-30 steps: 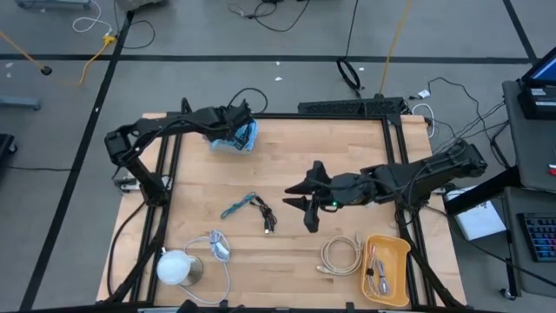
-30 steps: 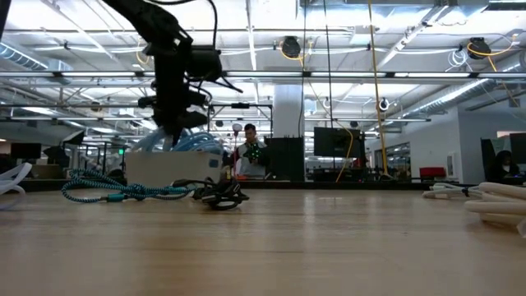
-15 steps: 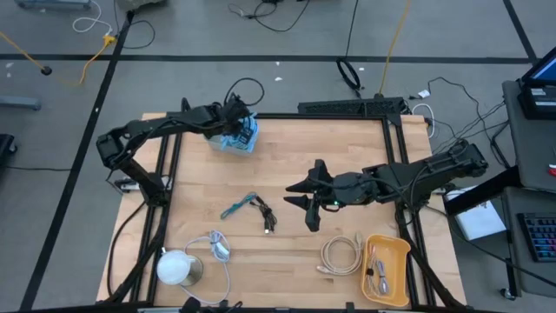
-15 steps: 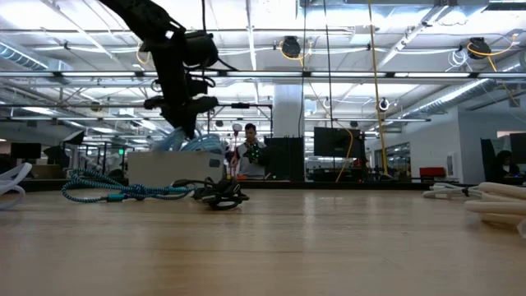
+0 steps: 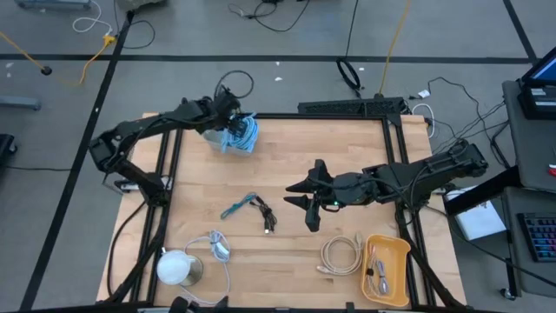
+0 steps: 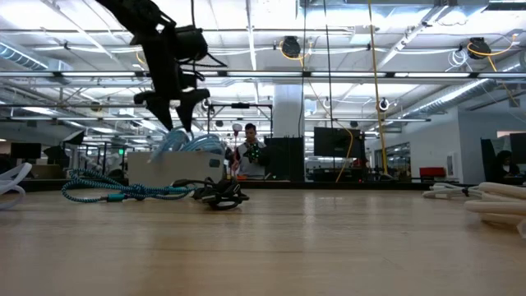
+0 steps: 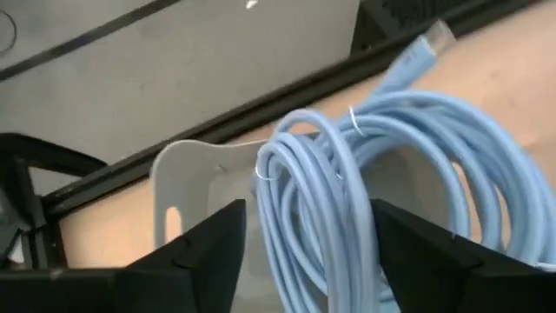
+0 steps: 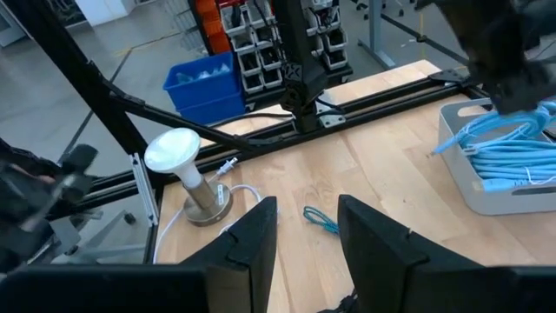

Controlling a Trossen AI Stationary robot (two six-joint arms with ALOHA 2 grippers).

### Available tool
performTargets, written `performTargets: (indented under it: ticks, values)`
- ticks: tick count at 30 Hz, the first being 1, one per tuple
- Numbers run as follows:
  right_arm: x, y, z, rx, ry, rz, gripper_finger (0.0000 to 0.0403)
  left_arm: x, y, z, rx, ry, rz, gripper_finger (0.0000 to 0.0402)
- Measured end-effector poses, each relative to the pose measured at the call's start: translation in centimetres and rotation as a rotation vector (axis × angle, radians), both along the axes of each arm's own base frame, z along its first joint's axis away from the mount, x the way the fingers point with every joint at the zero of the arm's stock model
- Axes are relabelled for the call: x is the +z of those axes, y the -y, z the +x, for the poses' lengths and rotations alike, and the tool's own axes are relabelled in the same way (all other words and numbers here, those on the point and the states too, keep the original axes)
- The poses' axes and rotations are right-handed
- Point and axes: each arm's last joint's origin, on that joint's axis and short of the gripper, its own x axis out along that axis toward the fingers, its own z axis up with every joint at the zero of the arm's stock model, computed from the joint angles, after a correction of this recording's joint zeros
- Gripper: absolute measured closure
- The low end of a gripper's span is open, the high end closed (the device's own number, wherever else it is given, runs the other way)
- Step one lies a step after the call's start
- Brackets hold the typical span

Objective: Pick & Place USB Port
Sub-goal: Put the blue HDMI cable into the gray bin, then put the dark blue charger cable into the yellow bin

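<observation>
High view gives you the grey bin (image 5: pixel 228 139) at the table's far left corner as your landmark: the light-blue cable (image 5: pixel 243 134) is coiled in it, and the left gripper (image 5: pixel 233 108) hangs just above with jaws wide, holding nothing. You should lift straight up before swinging away — loops stand above the bin's rim and could snag a finger. The right gripper (image 5: pixel 304 202) waits well away from the bin, near the table's middle, jaws part open and empty. Count what remains: one teal cable and one black cable (image 5: pixel 250 209) toward the middle, one beige coil (image 5: pixel 340 255), one yellow tray (image 5: pixel 387 269), one white lamp (image 5: pixel 177 267) — all well apart from the bin.
</observation>
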Motion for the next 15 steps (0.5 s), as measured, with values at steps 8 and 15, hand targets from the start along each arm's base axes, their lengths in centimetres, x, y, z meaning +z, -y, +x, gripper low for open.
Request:
performTargets:
  ticks: [8, 15]
  values:
    - [-0.1, 0.2, 0.0, -0.012, -0.008, -0.045, 0.0287, 7.0, 2.6, -2.1, -0.132, 0.339, -0.004, 0.0153]
    - [-1.4, 1.1, -0.4, -0.02, -0.166, -0.111, 0.0287, 11.8, 10.2, -4.3, -0.528, 0.594, -0.155, 0.0192]
